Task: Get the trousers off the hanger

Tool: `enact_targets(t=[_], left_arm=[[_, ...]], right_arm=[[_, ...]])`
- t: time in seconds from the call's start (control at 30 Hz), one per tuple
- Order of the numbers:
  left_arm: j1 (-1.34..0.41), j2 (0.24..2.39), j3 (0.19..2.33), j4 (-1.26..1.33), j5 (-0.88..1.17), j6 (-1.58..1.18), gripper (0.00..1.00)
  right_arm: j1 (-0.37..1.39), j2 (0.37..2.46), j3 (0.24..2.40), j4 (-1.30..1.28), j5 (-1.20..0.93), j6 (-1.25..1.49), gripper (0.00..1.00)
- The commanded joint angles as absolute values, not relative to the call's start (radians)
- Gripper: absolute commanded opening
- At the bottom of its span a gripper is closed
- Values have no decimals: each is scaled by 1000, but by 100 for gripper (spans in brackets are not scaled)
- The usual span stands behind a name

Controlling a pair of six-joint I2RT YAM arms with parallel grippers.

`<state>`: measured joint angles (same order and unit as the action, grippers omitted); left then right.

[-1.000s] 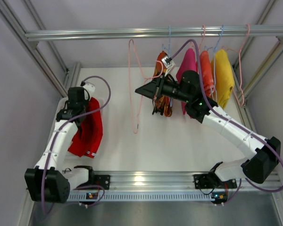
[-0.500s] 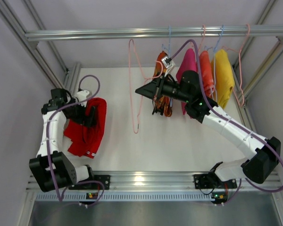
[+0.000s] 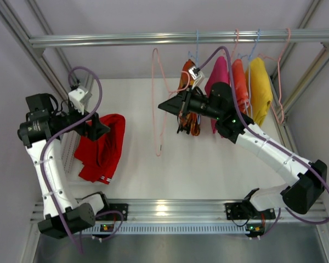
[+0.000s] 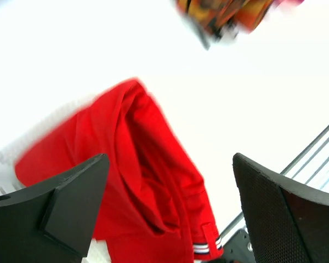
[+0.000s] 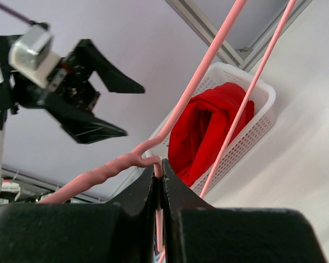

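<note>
the red trousers point(image 3: 101, 148) lie crumpled in a white basket point(image 5: 257, 129) at the left edge of the table point(image 3: 208, 175), off any hanger; the patterned trousers point(image 3: 193, 125), orange with black and yellow, hang near the middle of the rail point(image 3: 126, 39), partly hidden behind the right arm, and how they sit on their hanger cannot be made out; above the red pair the left gripper point(image 3: 98, 129) hovers with its fingers point(image 4: 71, 203) spread wide, nothing between them and clear of the cloth; the right gripper point(image 3: 163, 106) has its fingers point(image 5: 131, 203) pressed together on the thin wire of an empty pink hanger point(image 5: 208, 60), which is held off the rail just beside the patterned pair; other coloured garments point(image 3: 257, 82) hang further right.

one pair looks done, the patterned pair not yet; the likeliest trouble is the pinched wire; it is thin and smooth, so a sideways pull could let it slide through the pads, or lift its hook off the rail and drop it onto the table; the loose loop could also catch the patterned cloth or a neighbouring hanger and drag them along; the right arm sits close enough to brush the hanging pair as it moves.
</note>
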<state>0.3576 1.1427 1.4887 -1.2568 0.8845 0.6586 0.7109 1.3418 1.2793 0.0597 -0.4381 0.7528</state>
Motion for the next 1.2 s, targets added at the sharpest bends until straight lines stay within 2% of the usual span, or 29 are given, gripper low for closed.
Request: enact_targets(t=[0.0,0.17,0.37,0.4,0.6,0.73,0.9,1.07,1.17], left_arm=[[361,1129,1575,-1402,1058,678,99],[276,1045,1528,-1217,1010,461,99],[22,1011,1499,-1072,809,281,99],[-64,1005,1488,-1049,770,259,99],[-276,1043,1486,-942,574,155,95],[-369,1080,1503,-904,467,129,88],[-555,1120,1519,-876,273,120,85],[-589,1161,1534,-848,184,97,75],[-601,1189,1549,-828,80,84,65]], right_arm=[[718,1295,1305,60,-375,778,0],[759,1344,1362,3,-290,854,0],[848,1410,1430,-116,-121,939,0],[856,1419,1459,-133,-92,946,0],[920,1469,1540,-230,55,974,0],[936,1482,1548,-245,98,976,0],[942,1497,1557,-245,112,973,0],[942,1508,1560,-227,97,971,0],[942,1506,1557,-219,84,973,0]])
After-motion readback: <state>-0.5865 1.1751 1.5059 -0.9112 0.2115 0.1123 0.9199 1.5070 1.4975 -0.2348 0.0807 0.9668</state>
